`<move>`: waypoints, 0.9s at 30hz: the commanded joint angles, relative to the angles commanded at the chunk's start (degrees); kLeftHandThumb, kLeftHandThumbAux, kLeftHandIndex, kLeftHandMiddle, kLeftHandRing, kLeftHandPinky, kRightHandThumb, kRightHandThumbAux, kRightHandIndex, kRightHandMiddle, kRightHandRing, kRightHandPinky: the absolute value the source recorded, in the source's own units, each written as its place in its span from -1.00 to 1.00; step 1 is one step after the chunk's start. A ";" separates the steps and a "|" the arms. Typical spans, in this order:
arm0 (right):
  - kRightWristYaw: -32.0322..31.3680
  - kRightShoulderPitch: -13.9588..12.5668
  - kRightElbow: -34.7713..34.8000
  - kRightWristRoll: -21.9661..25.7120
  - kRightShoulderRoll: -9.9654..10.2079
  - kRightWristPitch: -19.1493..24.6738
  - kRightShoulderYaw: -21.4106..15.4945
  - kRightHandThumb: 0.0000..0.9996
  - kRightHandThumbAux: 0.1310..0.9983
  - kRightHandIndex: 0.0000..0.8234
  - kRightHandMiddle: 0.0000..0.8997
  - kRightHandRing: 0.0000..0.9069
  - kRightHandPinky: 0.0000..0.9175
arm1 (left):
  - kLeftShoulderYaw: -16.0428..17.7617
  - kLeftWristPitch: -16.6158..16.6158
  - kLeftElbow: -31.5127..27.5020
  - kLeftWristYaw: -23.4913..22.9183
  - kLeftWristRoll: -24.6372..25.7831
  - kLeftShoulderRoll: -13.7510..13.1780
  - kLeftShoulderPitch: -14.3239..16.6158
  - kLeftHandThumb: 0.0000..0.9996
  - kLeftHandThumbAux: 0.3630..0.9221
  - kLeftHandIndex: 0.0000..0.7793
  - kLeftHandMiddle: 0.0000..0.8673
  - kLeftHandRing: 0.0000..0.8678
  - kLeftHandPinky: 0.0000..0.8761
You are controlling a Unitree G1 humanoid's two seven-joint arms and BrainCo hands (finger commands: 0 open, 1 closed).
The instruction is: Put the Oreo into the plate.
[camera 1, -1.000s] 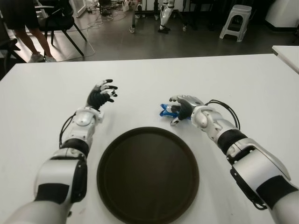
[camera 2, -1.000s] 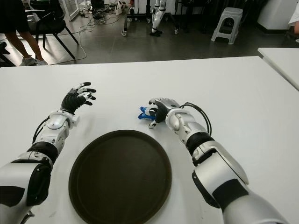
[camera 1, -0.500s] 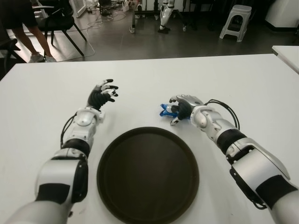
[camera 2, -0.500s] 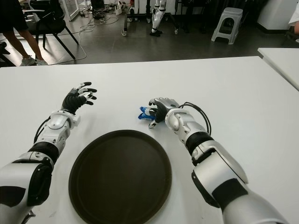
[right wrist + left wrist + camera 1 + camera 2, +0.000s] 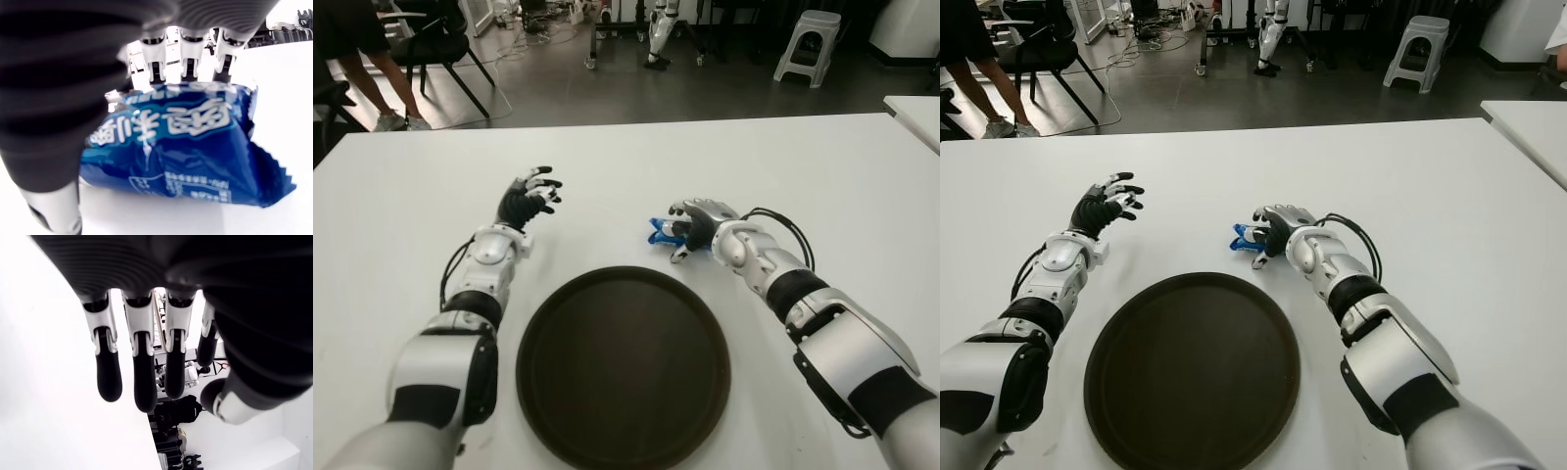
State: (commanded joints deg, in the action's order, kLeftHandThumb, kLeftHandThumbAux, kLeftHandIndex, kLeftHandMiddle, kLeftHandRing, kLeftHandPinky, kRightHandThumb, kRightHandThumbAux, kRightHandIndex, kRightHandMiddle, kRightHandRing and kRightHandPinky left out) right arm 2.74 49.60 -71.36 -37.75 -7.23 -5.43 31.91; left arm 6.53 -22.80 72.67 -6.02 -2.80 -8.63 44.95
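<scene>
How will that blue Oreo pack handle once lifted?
Probably light and crinkly: the Oreo pack is a thin film pouch with crimped ends. Glossy wrap may slip in the right hand. Cookies inside could crack if squeezed hard.

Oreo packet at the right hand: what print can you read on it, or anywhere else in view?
Oreo packet, at the right hand: large white characters across the blue wrapper, not Latin letters, too blurred to quote.
Same packet: small white print lower down, too small to read.
Plate, table: no text.

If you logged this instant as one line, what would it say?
right hand: fingers open around blue Oreo pack, on table beyond plate | left hand: open, empty, left of pack | plate: empty
</scene>
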 joint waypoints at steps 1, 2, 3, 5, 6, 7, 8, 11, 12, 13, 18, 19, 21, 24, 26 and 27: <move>0.02 0.00 -0.03 -0.01 0.00 0.07 -0.04 -1.00 0.62 -0.25 -0.33 -0.32 -0.39 | 0.03 -0.02 -0.01 -0.08 0.05 0.01 0.00 -0.55 0.12 -0.47 -0.23 -0.05 0.04; 0.03 0.03 -0.08 -0.06 0.02 0.22 -0.03 -1.00 0.62 -0.24 -0.31 -0.30 -0.35 | 0.08 -0.07 -0.02 -0.18 0.12 0.02 -0.01 -0.55 0.11 -0.48 -0.22 -0.05 0.04; 0.04 0.04 -0.10 -0.10 0.04 0.33 -0.02 -1.00 0.62 -0.26 -0.33 -0.32 -0.39 | 0.11 -0.11 -0.04 -0.25 0.17 0.03 -0.02 -0.55 0.11 -0.48 -0.21 -0.04 0.04; 0.00 0.07 -0.12 -0.18 0.08 0.60 0.01 -1.00 0.61 -0.28 -0.36 -0.36 -0.43 | 0.16 -0.19 -0.06 -0.35 0.25 0.05 -0.04 -0.54 0.11 -0.47 -0.20 -0.03 0.05; -0.03 0.10 -0.10 -0.18 0.09 0.77 -0.01 -1.00 0.61 -0.28 -0.37 -0.37 -0.44 | 0.17 -0.29 -0.06 -0.35 0.26 0.05 -0.07 -0.54 0.10 -0.48 -0.20 -0.03 0.06; -0.05 0.11 -0.09 -0.19 0.10 0.89 -0.02 -1.00 0.62 -0.24 -0.35 -0.36 -0.40 | 0.17 -0.36 -0.05 -0.35 0.26 0.05 -0.09 -0.53 0.08 -0.48 -0.20 -0.03 0.07; -0.02 0.12 -0.04 -0.19 0.09 1.00 -0.04 -1.00 0.62 -0.23 -0.34 -0.35 -0.39 | 0.17 -0.42 -0.04 -0.35 0.27 0.04 -0.11 -0.53 0.07 -0.48 -0.20 -0.03 0.07; 0.09 0.07 0.11 -0.21 0.07 1.16 -0.09 -1.00 0.63 -0.18 -0.31 -0.34 -0.36 | 0.20 -0.46 -0.01 -0.36 0.30 0.04 -0.15 -0.54 0.02 -0.50 -0.23 -0.05 0.06; 0.13 0.06 0.14 -0.21 0.08 1.25 -0.11 -1.00 0.64 -0.16 -0.30 -0.33 -0.35 | 0.21 -0.43 0.00 -0.32 0.32 0.05 -0.15 -0.54 0.01 -0.50 -0.23 -0.05 0.05; 0.15 0.05 0.16 -0.22 0.08 1.33 -0.12 -1.00 0.64 -0.16 -0.29 -0.31 -0.34 | 0.22 -0.41 0.00 -0.30 0.33 0.06 -0.15 -0.54 0.01 -0.50 -0.23 -0.06 0.05; 1.18 -0.41 0.07 -0.51 -0.09 1.39 0.09 -1.00 0.64 -0.15 -0.26 -0.25 -0.29 | 0.15 -0.32 -0.01 -0.12 0.25 0.03 -0.20 -0.51 0.01 -0.50 -0.23 -0.07 0.04; 1.89 -0.85 -0.48 -0.65 -0.24 1.06 0.19 -1.00 0.64 -0.14 -0.26 -0.23 -0.27 | 0.12 -0.32 -0.02 -0.06 0.21 0.02 -0.22 -0.50 0.02 -0.49 -0.22 -0.06 0.04; 2.74 -1.32 -1.15 -0.78 -0.41 0.65 0.33 -1.00 0.66 -0.11 -0.23 -0.19 -0.24 | 0.09 -0.32 -0.02 0.01 0.16 0.01 -0.23 -0.50 0.04 -0.48 -0.21 -0.06 0.02; 3.25 -1.22 -0.90 -0.68 -0.38 0.36 0.35 -1.00 0.69 -0.07 -0.18 -0.10 -0.15 | 0.09 -0.20 0.07 -0.06 0.16 -0.04 -0.27 -0.50 0.07 -0.49 -0.23 -0.07 0.01; 3.66 -1.26 -0.88 -0.63 -0.41 0.05 0.38 -1.00 0.71 -0.04 -0.14 -0.03 -0.11 | 0.15 -0.10 0.13 -0.16 0.22 -0.08 -0.27 -0.50 0.10 -0.50 -0.24 -0.08 0.02; 3.76 -1.27 -0.92 -0.62 -0.43 -0.04 0.39 -1.00 0.71 -0.04 -0.13 -0.02 -0.12 | 0.16 -0.08 0.14 -0.18 0.23 -0.09 -0.26 -0.50 0.10 -0.51 -0.25 -0.08 0.02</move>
State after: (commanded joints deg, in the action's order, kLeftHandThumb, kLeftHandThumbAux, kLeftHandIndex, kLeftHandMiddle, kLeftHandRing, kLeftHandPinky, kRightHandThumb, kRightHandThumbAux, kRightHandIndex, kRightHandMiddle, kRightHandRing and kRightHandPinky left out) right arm 6.50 48.32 -72.28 -38.38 -7.66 -5.47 32.30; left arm 6.69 -22.88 72.81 -6.20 -2.57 -8.72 44.68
